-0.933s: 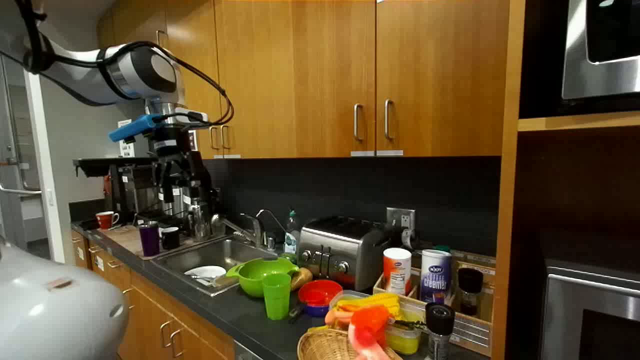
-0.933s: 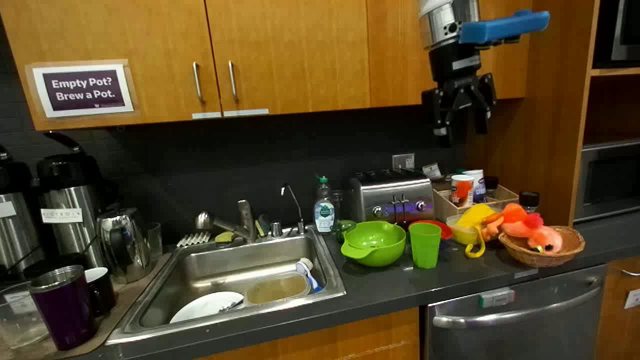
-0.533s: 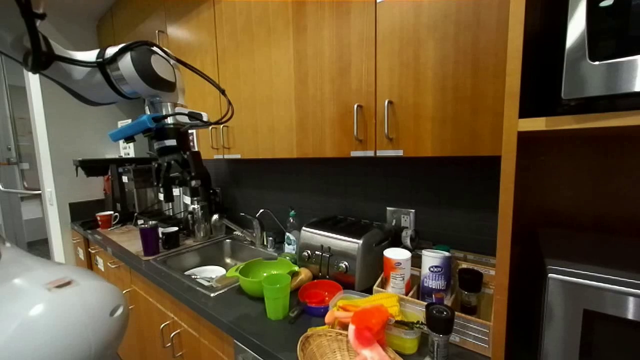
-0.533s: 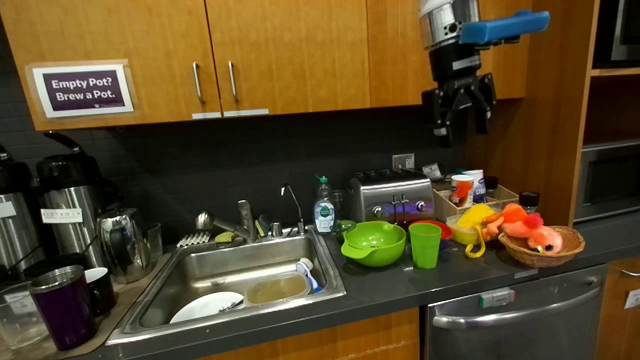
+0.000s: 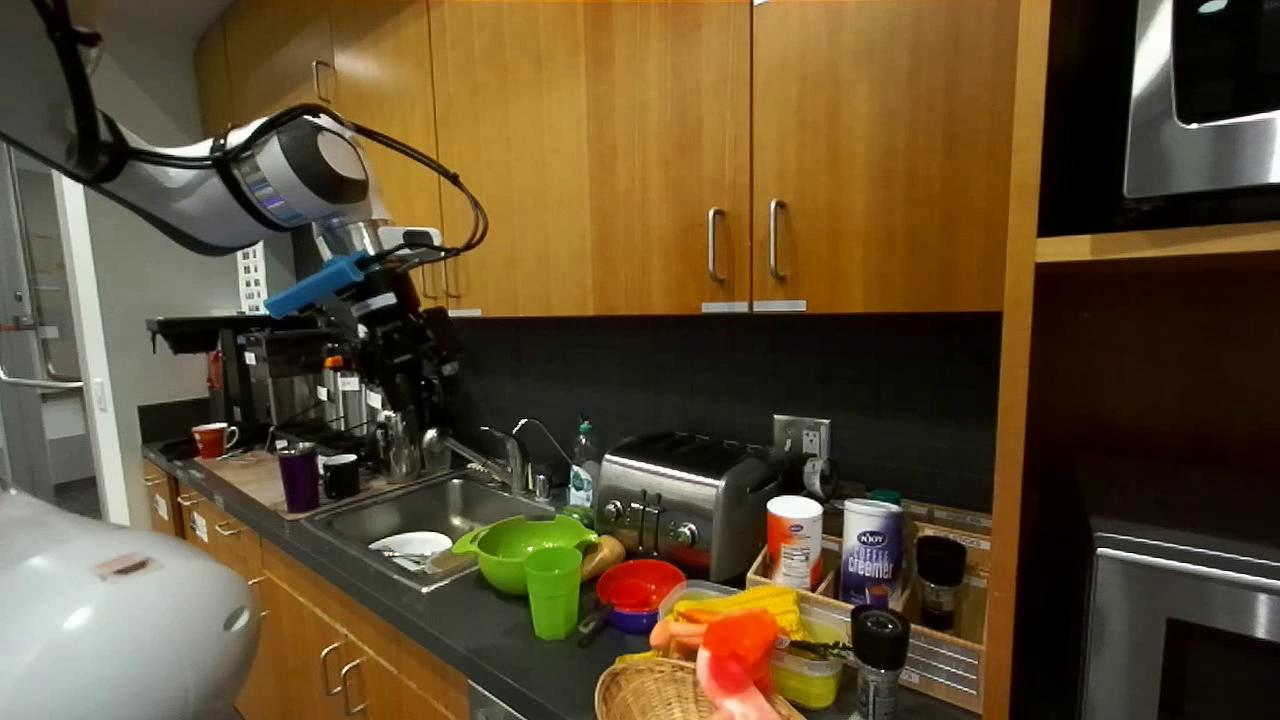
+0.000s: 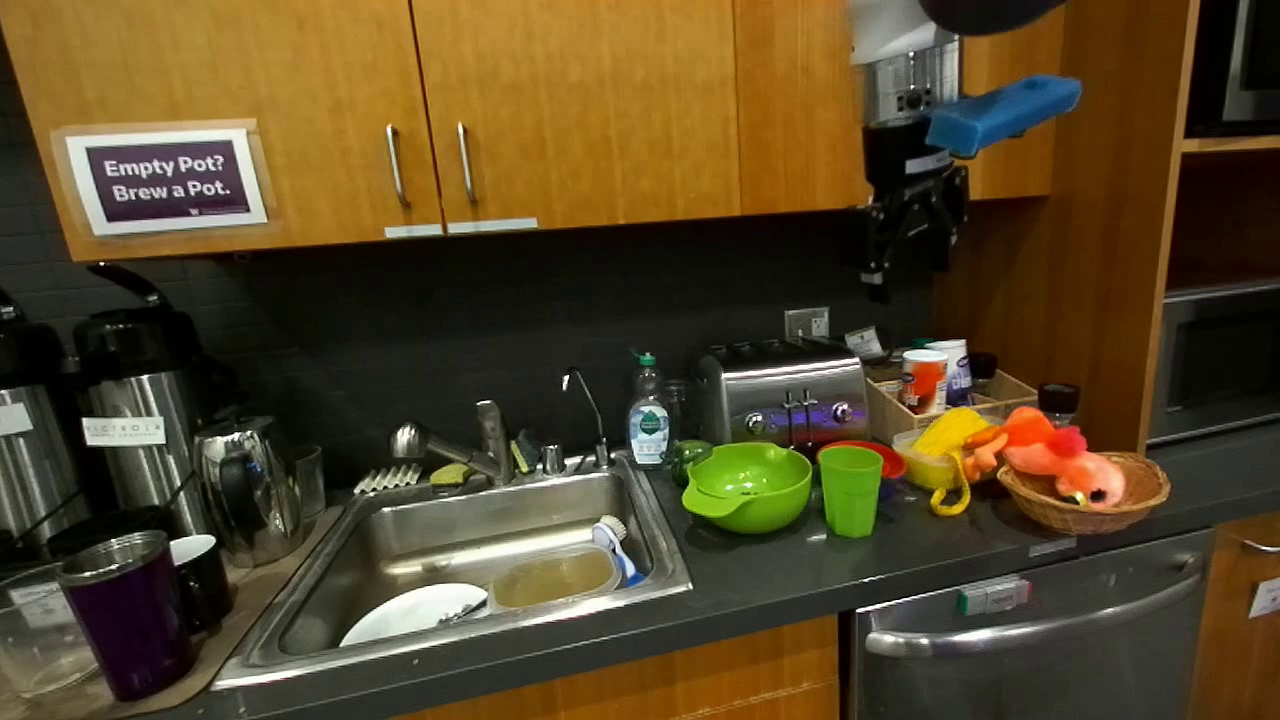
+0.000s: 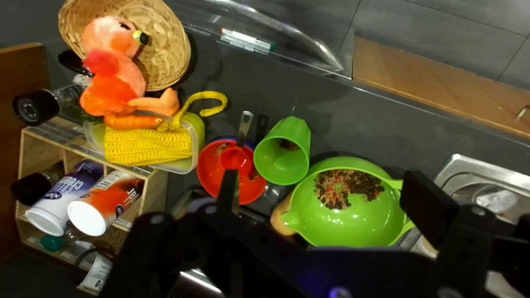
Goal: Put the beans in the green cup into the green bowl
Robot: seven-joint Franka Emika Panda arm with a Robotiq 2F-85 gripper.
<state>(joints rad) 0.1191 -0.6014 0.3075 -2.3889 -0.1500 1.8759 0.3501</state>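
Against a moment ago, gripper (image 7: 322,181) has tilted somewhat, where it had pointed straight down; the blue block (image 6: 1005,115) by the wrist has dropped and slanted with it in both exterior views. Green cup and green bowl stand where they stood. Fingers (image 7: 428,207) spread wide apart, well above the bench (image 7: 364,116), which is dark and matte. Below the gripper, framed between its fingers in the wrist view: the green cup (image 7: 285,163), plastic, tapered, faceted down the sides, upright, a small dark clump of beans (image 7: 288,145) at its bottom. Just beside it, also below the gripper, the green bowl (image 7: 352,227), glossy, wide and round, a handle jutting from the rim, holding a grainy heap of near-black beans flecked with tan and red (pieces too small to tell singly). Partly behind one fingertip, a smooth red dish (image 7: 209,176) with a red scoop (image 7: 235,157) in it. Farther out past that fingertip: a coarse-knit yellow piece (image 7: 143,147) in a clear tub (image 7: 182,164), then a woven wicker basket (image 7: 167,49) with a fuzzy orange plush bird (image 7: 114,80).
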